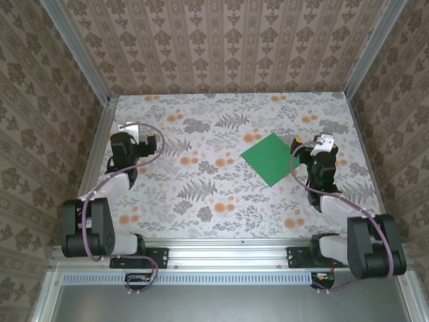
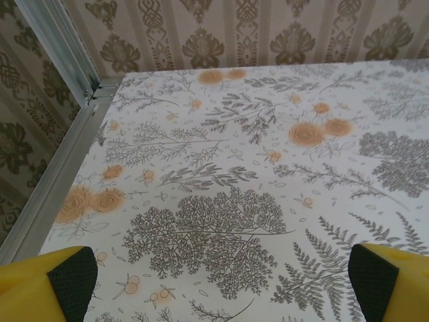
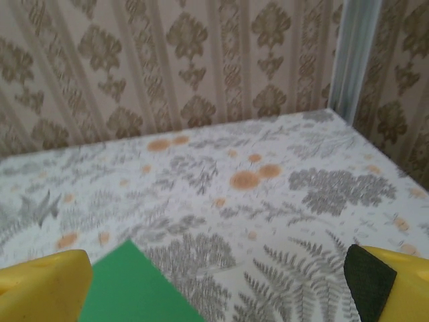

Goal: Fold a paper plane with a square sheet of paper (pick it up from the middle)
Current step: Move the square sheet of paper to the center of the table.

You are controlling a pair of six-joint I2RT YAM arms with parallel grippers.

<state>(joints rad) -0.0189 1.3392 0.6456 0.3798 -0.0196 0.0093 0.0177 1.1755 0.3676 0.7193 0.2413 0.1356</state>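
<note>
The square sheet of paper [image 1: 270,158] is bright green and lies flat, turned like a diamond, on the right half of the floral table. My right gripper [image 1: 312,146] is just to its right, close to the sheet's right corner. In the right wrist view one corner of the paper [image 3: 131,288] pokes in at the lower left, beside the left yellow finger [image 3: 43,287]. The right gripper [image 3: 214,298] is open and holds nothing. My left gripper [image 1: 144,137] hovers over the far left of the table, well away from the paper. That left gripper [image 2: 224,295] is open over bare tabletop.
The table [image 1: 201,194] has a fern and orange flower pattern. Aluminium posts [image 1: 77,54] and patterned walls [image 1: 221,40] close it in at the back and sides. A metal rail [image 2: 60,174] runs along the left edge near the left gripper.
</note>
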